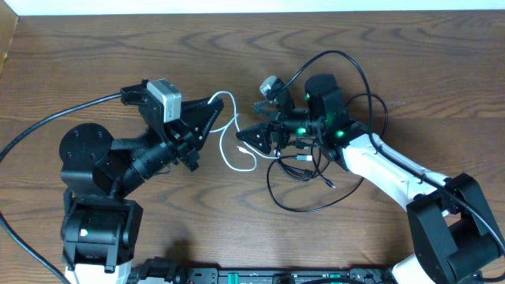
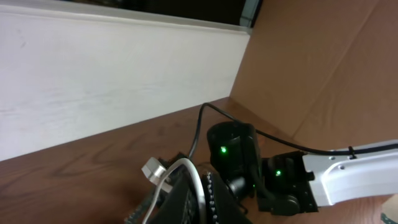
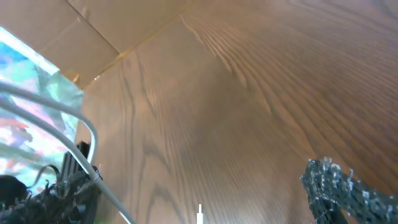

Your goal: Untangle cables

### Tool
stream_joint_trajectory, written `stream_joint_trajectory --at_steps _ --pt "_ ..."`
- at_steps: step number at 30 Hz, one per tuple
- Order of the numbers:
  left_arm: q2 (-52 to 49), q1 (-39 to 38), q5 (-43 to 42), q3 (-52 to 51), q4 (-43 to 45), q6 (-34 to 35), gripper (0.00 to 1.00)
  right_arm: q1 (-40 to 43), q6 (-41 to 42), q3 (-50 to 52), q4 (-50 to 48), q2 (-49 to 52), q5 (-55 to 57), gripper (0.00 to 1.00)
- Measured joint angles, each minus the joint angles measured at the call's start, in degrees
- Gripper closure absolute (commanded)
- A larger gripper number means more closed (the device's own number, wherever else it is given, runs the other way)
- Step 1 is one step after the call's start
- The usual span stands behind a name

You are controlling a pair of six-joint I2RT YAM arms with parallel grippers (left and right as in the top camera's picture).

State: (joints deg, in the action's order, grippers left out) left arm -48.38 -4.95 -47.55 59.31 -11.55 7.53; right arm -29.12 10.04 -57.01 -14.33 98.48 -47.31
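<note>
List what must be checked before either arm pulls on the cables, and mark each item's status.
1. Left gripper shut on the white cable: ok; the left wrist view shows the cord running through its fingers.
2. Right gripper open and holding nothing: ok.
3. Slack in the white cable between the arms: ok; it lies in loose loops.
4. Black cable separated from the white one: not ok; they appear to cross beside the right gripper.
5. Right fingers lined up on a cable: cannot tell; the right wrist view shows mostly bare table.
</note>
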Motion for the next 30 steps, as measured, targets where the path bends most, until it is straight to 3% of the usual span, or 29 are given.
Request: stream_joint_trajectory --at_steps 5,11,16,17,19,26,30 --pt "0.0 0.0 -0.4 0.0 0.0 0.0 0.93 0.0 2.2 0.0 -2.3 0.0 -2.0 0.24" --pt "0.0 0.0 -0.4 0.0 0.0 0.0 0.92 -1.0 4.0 0.0 -3.2 0.0 -3.7 0.5" --pt "0.0 0.0 -0.4 0.0 0.0 0.0 0.92 -2.4 5.1 0.0 -6.7 0.0 -7.8 0.61" --pt "0.0 0.0 -0.4 0.0 0.0 0.0 0.92 -2.6 5.4 0.0 -7.5 0.0 -8.7 0.66" --pt "0.0 0.0 -0.4 0.0 0.0 0.0 0.92 -2.6 5.9 0.0 -8.1 0.0 -10.2 0.96" --pt "0.0 0.0 -0.4 0.0 0.0 0.0 0.92 -2.6 7.6 0.0 -5.5 0.0 -12.0 0.99" --pt "0.0 0.0 -0.5 0.0 -0.9 0.0 0.9 -2.6 7.5 -0.2 1.3 0.0 -10.2 0.99"
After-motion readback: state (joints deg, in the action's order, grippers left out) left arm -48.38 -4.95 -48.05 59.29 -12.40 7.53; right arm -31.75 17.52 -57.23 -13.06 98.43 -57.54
